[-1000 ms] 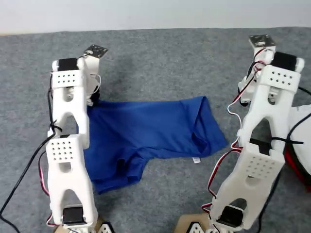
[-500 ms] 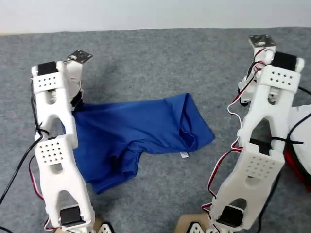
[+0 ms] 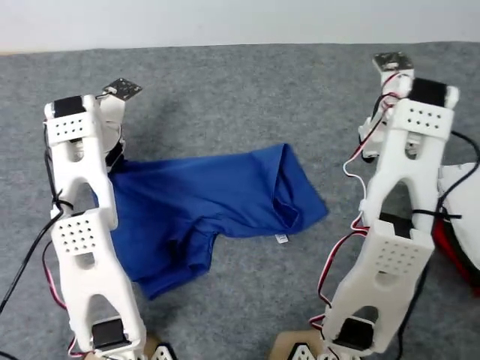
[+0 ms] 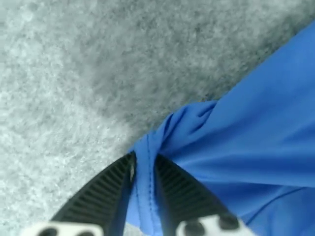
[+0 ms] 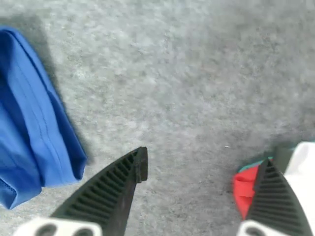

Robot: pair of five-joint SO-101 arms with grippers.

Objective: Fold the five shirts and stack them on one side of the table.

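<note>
1. High view: the blue shirt (image 3: 217, 202) lies crumpled on the grey mat (image 3: 240, 90) between the two arms. The left arm (image 3: 79, 225) stands over the shirt's left edge. The right arm (image 3: 405, 210) stands apart from the shirt's right edge. A red cloth (image 3: 459, 259) and a white cloth (image 3: 465, 184) lie beyond that arm, well away from the shirt.
2. Left wrist view: the left gripper (image 4: 144, 164) is clamped on a bunched fold at the shirt's (image 4: 246, 128) edge, its jaws nearly together with only cloth between them.
3. Right wrist view: the right gripper (image 5: 204, 164) is spread wide and holds nothing, over bare mat. One finger is near the shirt's (image 5: 29, 123) hem, the other beside the red cloth (image 5: 243, 189).
</note>
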